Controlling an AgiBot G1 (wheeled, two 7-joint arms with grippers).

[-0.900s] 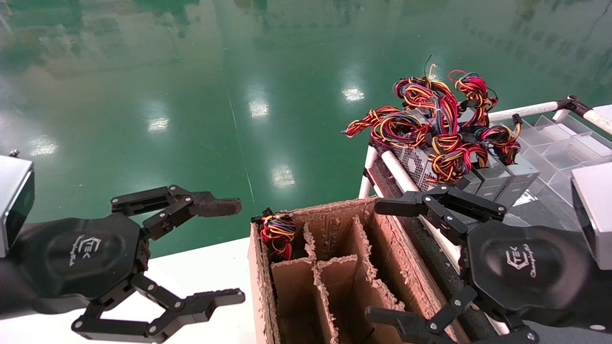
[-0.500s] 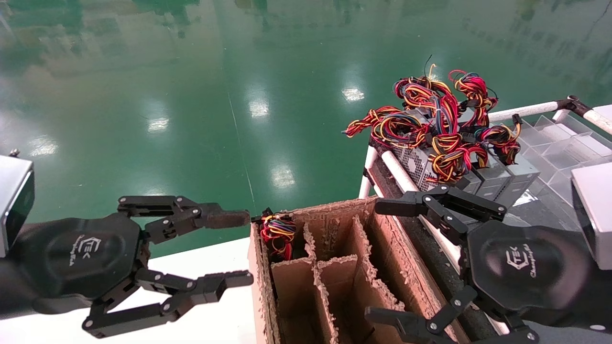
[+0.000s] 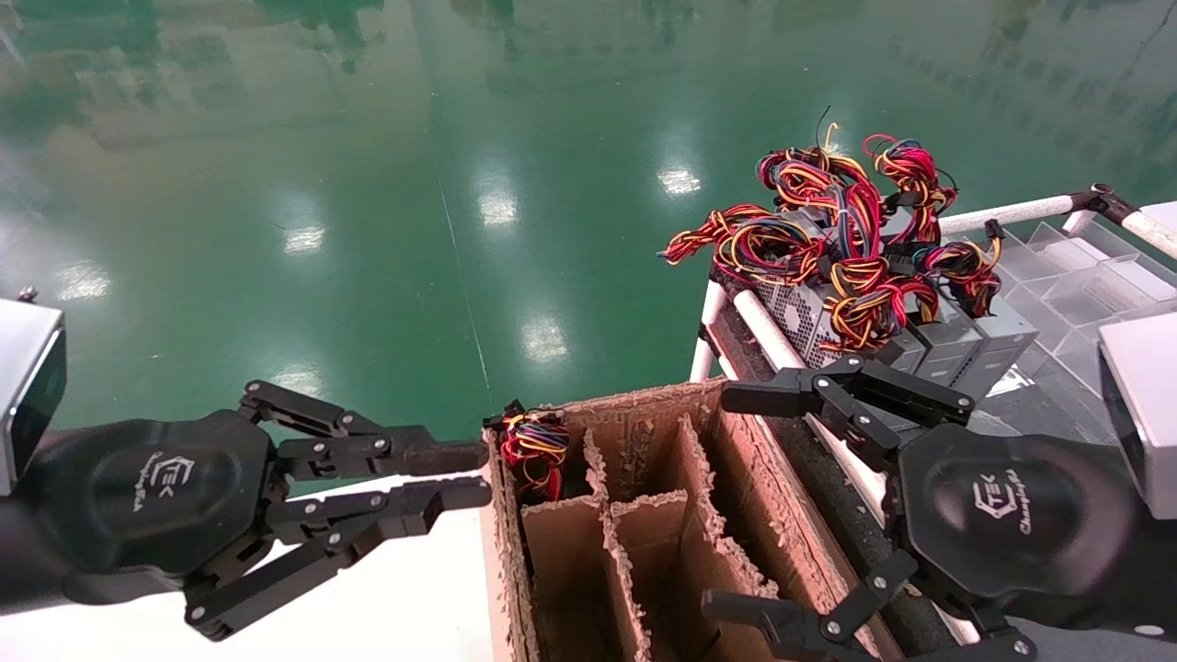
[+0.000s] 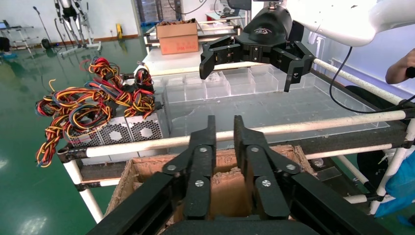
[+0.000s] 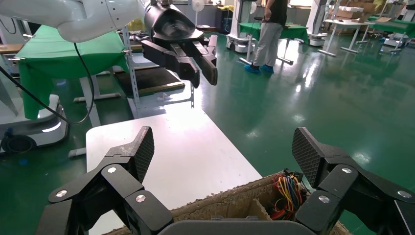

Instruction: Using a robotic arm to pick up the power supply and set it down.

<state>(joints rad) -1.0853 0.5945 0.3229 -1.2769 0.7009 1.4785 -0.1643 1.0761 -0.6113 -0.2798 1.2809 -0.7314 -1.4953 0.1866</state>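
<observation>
The power supply shows only as a compact looped bundle of red, yellow and black wires (image 3: 533, 448) (image 5: 288, 193) poking from the far-left compartment of a cardboard box (image 3: 634, 425). Its grey body is hidden inside. My left gripper (image 3: 474, 473) (image 4: 224, 120) hovers just left of that corner. Its fingers are almost together, with a narrow gap and nothing between them. Over the box's right side my right gripper (image 3: 726, 501) (image 5: 224, 147) stands wide open and empty. Each wrist view also catches the other arm's gripper: the right one (image 4: 249, 73), the left one (image 5: 204, 78).
Several like grey power supplies (image 3: 919, 336) (image 4: 127, 132) with messy wire bunches (image 3: 828, 230) sit on a white-tube rack (image 3: 763, 336) behind the box. Clear plastic bins (image 3: 1085, 276) lie to the right. The box stands on a white table (image 3: 414, 588). A person (image 5: 271, 29) stands far off.
My left gripper's fingers have closed from wide open to nearly together, and its tips have shifted slightly toward the box. The right arm, the box and the wire bundle have not moved.
</observation>
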